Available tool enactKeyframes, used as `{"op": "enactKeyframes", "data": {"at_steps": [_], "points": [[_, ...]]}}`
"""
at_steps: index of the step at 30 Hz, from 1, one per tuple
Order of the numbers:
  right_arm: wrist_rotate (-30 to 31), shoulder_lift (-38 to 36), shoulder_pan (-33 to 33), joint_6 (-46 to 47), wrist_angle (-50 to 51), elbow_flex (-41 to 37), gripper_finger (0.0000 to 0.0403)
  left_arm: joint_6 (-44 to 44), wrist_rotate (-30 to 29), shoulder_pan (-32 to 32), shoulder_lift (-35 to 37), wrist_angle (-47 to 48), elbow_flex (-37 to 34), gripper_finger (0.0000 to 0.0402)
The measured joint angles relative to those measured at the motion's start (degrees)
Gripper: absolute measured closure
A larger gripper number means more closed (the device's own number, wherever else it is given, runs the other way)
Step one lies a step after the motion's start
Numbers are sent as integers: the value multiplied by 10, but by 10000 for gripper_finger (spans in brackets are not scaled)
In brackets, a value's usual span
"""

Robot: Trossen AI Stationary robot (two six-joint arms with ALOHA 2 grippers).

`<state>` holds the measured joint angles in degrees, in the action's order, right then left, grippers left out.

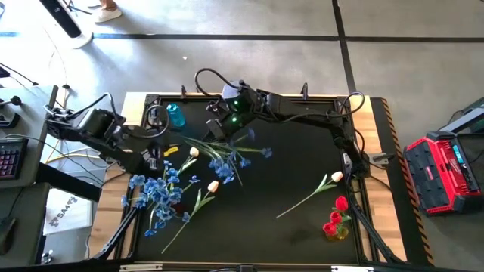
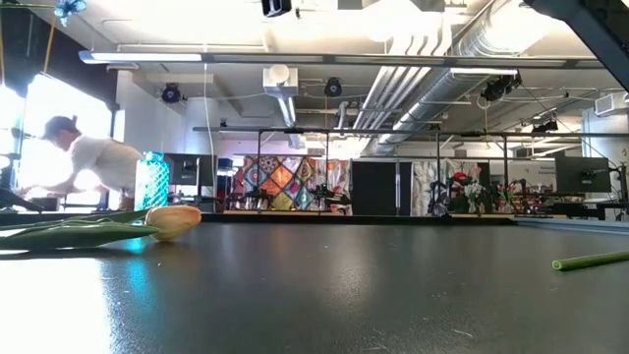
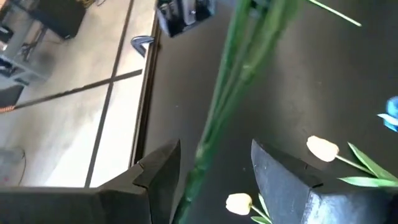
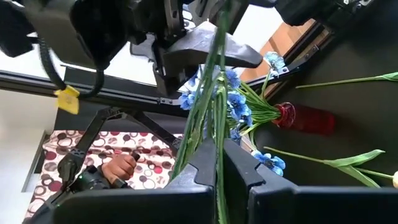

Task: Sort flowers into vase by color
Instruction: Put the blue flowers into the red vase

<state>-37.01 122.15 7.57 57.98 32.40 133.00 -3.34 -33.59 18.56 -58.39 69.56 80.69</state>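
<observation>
Here the right gripper [image 4: 219, 163] is clamping blue sprays [image 1: 227, 155] by their stems above the table's left half, seemingly passing them to the left gripper [image 3: 214, 177], whose jaws are standing apart around those stems. A red vase [image 4: 305, 118] is holding blue blossoms; a vase [image 1: 336, 227] front-right is holding red tulips.

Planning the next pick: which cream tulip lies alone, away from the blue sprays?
The cream tulip by the right edge, next to the red tulips. The other two cream tulips lie on the left, among the blue sprays.
</observation>
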Motion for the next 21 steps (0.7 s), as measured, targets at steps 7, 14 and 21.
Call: {"op": "enactKeyframes", "data": {"at_steps": [7, 14, 21], "points": [[0, 0, 1, -6, 1, 0, 403, 38, -5, -10, 10, 0, 2, 262], [15, 0, 2, -75, -26, 0, 395, 46, 12, -10, 29, 4, 2, 386], [115, -14, 0, -198, -152, 0, 328, 95, 3, -10, 38, -6, 3, 398]]}}
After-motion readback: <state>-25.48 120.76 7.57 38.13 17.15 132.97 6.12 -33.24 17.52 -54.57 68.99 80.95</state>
